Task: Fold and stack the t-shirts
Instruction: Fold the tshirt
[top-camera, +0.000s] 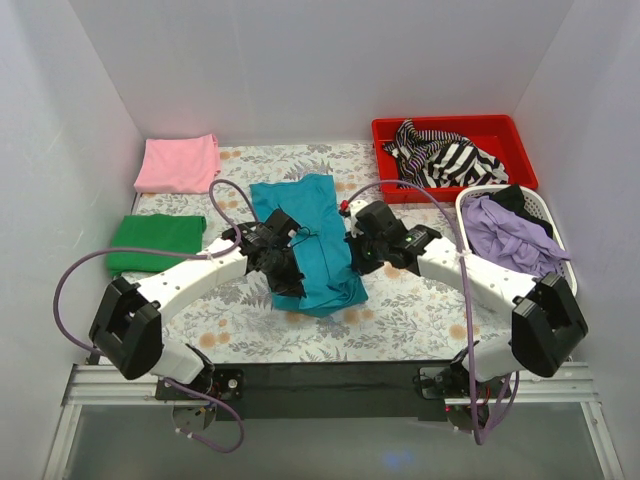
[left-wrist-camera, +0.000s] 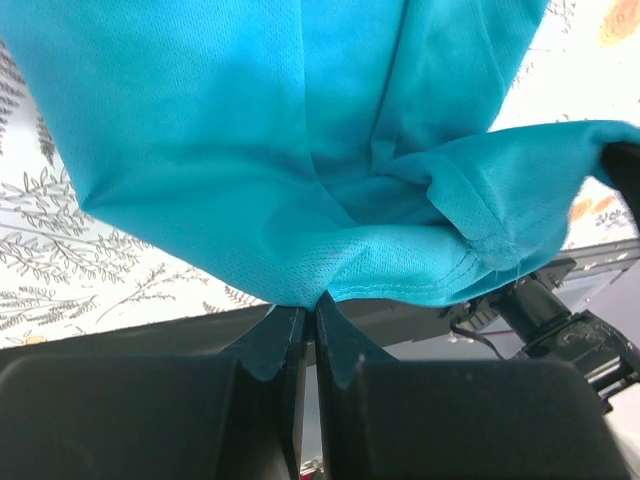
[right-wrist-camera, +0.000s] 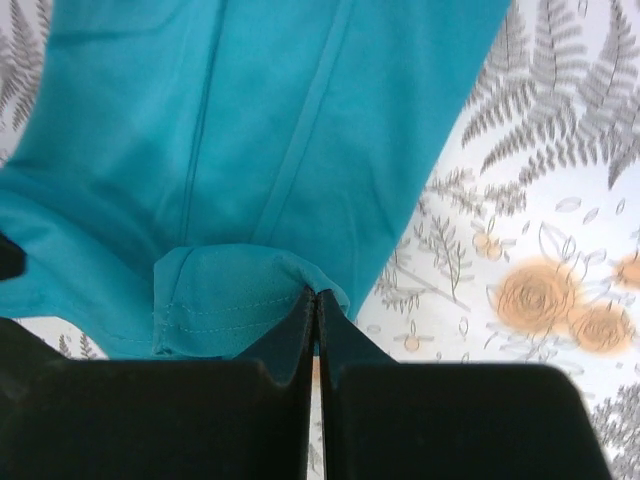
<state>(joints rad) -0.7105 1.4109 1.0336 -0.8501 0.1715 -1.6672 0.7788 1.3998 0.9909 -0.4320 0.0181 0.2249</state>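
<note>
A teal t-shirt (top-camera: 310, 235) lies lengthwise in the middle of the table, its near end bunched and lifted. My left gripper (top-camera: 285, 262) is shut on the shirt's left hem (left-wrist-camera: 330, 275); the cloth rises out of the closed fingertips (left-wrist-camera: 312, 300). On the right edge my right gripper (top-camera: 355, 250) is shut on a folded hem (right-wrist-camera: 230, 300), the tips (right-wrist-camera: 316, 297) pinching it. A folded pink t-shirt (top-camera: 178, 163) lies at the far left. A folded green t-shirt (top-camera: 157, 243) lies in front of it.
A red bin (top-camera: 500, 135) at the far right holds striped black-and-white cloth (top-camera: 440, 155). A white basket (top-camera: 560, 225) near the right arm holds purple (top-camera: 505, 235) and dark garments. White walls enclose the floral tablecloth (top-camera: 240, 325).
</note>
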